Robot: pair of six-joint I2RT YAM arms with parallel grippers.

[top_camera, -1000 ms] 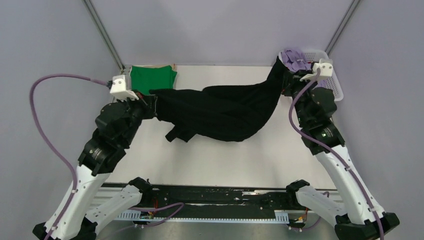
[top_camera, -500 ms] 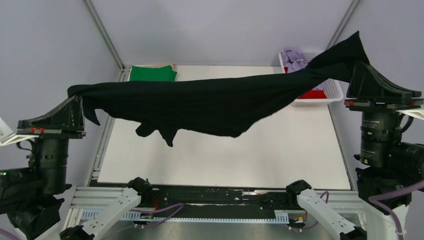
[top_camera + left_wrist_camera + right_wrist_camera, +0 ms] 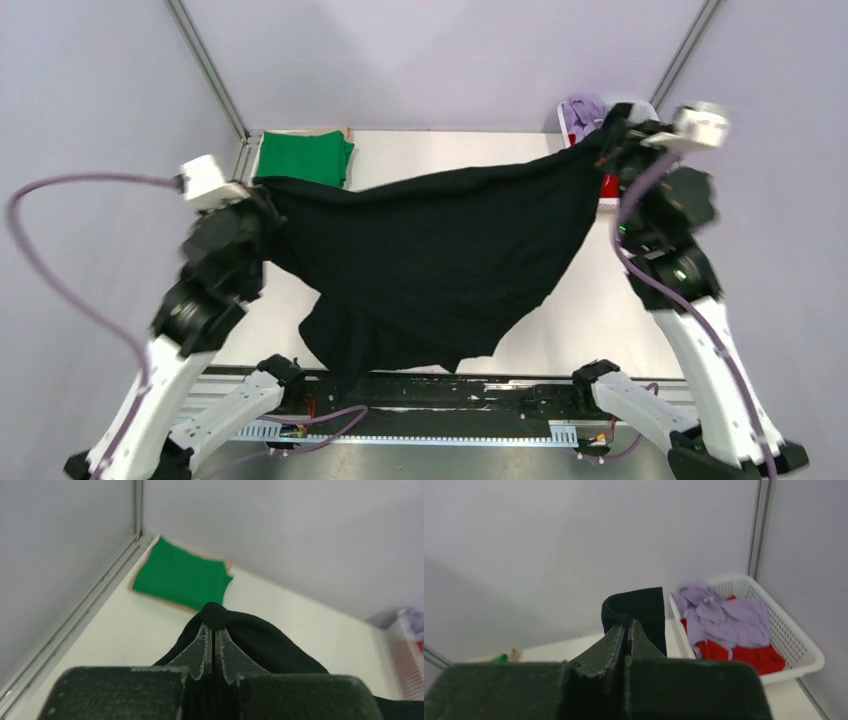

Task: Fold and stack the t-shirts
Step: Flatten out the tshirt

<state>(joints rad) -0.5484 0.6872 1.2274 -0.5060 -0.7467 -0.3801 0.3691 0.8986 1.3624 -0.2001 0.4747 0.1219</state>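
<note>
The black t-shirt (image 3: 440,250) is held up over the desk (image 3: 620,320), stretched between the two arms. One end is pinched in the tightly closed left gripper (image 3: 210,630). The other end is pinched in the tightly closed right gripper (image 3: 627,627). The green t-shirt (image 3: 305,158) is laid folded at the far left corner. A lavender t-shirt (image 3: 724,615) and a red t-shirt (image 3: 754,657) are piled in the white basket (image 3: 796,647).

The black t-shirt (image 3: 440,260), green t-shirt (image 3: 180,580), lavender t-shirt (image 3: 724,615) and red t-shirt (image 3: 759,659) are plain; the basket (image 3: 791,635) is white.
</note>
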